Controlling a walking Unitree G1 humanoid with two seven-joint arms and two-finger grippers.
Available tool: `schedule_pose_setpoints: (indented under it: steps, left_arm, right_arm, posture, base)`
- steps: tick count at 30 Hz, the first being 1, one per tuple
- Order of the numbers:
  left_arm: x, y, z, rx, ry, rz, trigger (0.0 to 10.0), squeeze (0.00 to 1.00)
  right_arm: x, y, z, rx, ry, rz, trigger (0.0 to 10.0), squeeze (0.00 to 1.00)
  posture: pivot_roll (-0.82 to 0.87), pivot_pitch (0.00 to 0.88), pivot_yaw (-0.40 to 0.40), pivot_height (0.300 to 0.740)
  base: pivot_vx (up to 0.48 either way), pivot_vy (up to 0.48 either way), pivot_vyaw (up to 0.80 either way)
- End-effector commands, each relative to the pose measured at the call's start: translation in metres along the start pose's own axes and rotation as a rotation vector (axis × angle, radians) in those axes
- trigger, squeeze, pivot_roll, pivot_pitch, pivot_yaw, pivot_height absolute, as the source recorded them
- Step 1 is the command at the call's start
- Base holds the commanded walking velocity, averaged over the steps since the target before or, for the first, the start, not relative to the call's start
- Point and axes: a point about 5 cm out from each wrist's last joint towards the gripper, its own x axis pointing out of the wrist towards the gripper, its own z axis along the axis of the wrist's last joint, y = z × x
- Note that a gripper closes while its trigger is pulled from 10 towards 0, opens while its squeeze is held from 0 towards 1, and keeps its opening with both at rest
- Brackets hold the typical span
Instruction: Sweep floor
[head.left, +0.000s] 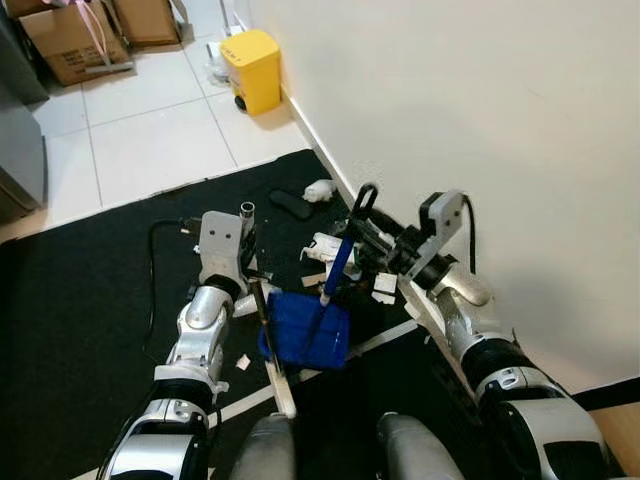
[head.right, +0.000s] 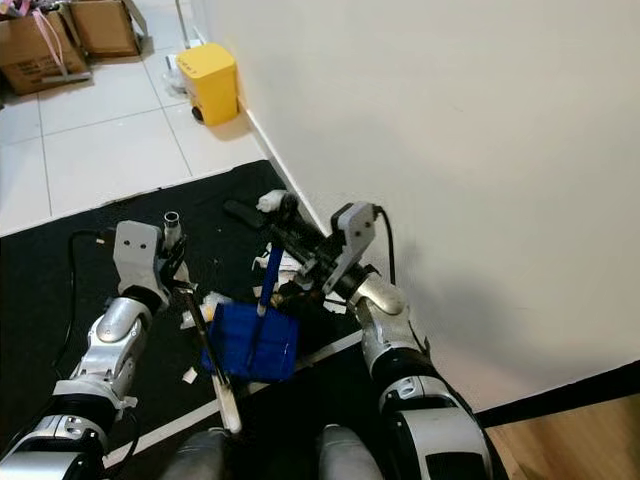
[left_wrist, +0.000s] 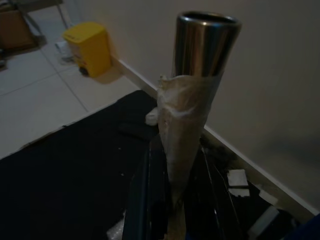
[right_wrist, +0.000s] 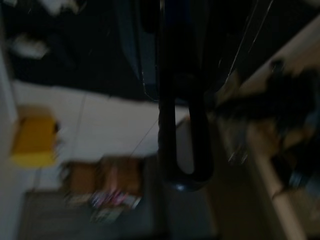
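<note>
My left gripper (head.left: 250, 268) fingers closed round one broom handle (left_wrist: 192, 115), metal tip up. One blue dustpan (head.left: 305, 328) on black mat (head.left: 90, 300) between arms, paper scraps (head.left: 384, 284) around it, count unclear. My right gripper (head.left: 365, 240) fingers clamp dustpan handle (head.left: 337, 265) near wall; right wrist view blurred.

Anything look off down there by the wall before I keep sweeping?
Yes: white paper scraps lie scattered over the black mat around the blue dustpan, more along the baseboard. A white crumpled piece and a dark flat object sit farther up by the wall.
</note>
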Motion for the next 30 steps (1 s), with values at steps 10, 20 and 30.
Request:
schedule_pose_setpoints:
  steps: [10,20,30]
  left_arm:
    - [-0.011,-0.004,0.002,0.024,-0.004,-0.167,10.0,0.00]
    - [-0.039,0.026,-0.001,0.141,0.110,-0.358,10.0,0.00]
    - [-0.050,0.050,0.007,0.157,0.114,-0.281,10.0,0.00]
  right_arm:
    - [-0.024,-0.020,-0.019,-0.119,0.200,-0.224,10.0,0.00]
    - [-0.035,-0.031,-0.019,-0.066,0.274,-0.197,10.0,0.00]
    - [-0.051,-0.049,-0.018,-0.080,0.441,-0.170,10.0,0.00]
  posture:
    - [0.03,0.043,-0.050,0.740]
    - [0.04,0.047,-0.038,0.740]
    - [0.04,0.044,-0.043,0.740]
  base:
    - [0.000,0.000,0.00]
    - [0.000,0.000,0.00]
    - [0.000,0.000,0.00]
